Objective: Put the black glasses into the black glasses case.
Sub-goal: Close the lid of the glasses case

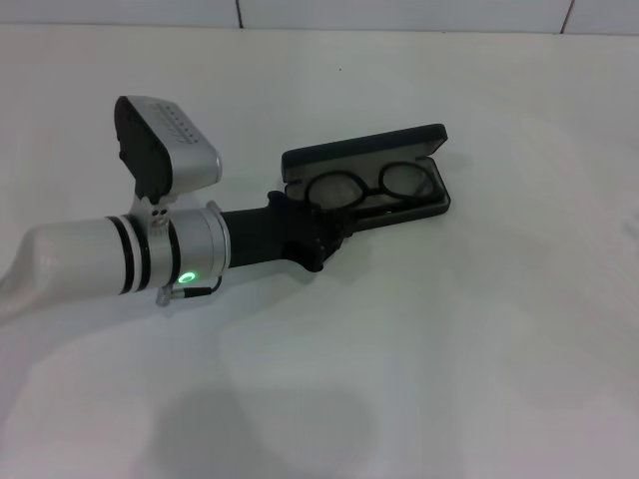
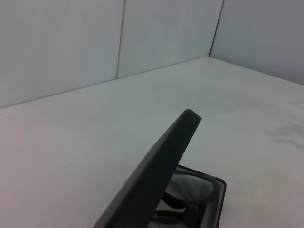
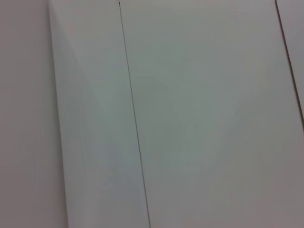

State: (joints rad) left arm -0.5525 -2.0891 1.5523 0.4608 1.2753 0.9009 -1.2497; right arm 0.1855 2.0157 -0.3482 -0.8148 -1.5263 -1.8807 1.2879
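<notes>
The thin black wire-frame glasses (image 1: 371,187) with roundish clear lenses lie inside the black rectangular hard clamshell glasses case (image 1: 419,205), resting on its grey lining just beyond the left gripper (image 1: 324,235). The lenses face upward and the frame sits within the tray's walls, though one lens rim seems to ride near the nearer edge. The case's lid (image 1: 364,150) stands raised on the far side of the fingers; in the left wrist view its dark edge (image 2: 161,171) rises steeply with part of a lens (image 2: 190,187) showing beneath it. The left gripper's black body sits at the near end of the case, touching or almost touching it, and I cannot tell how far its fingers are parted or whether they grip anything. So the placing looks essentially done; what seems left is letting go, if there is any hold, and drawing away. The case rests on a plain white desk (image 1: 449,349). The right gripper is out of view.
</notes>
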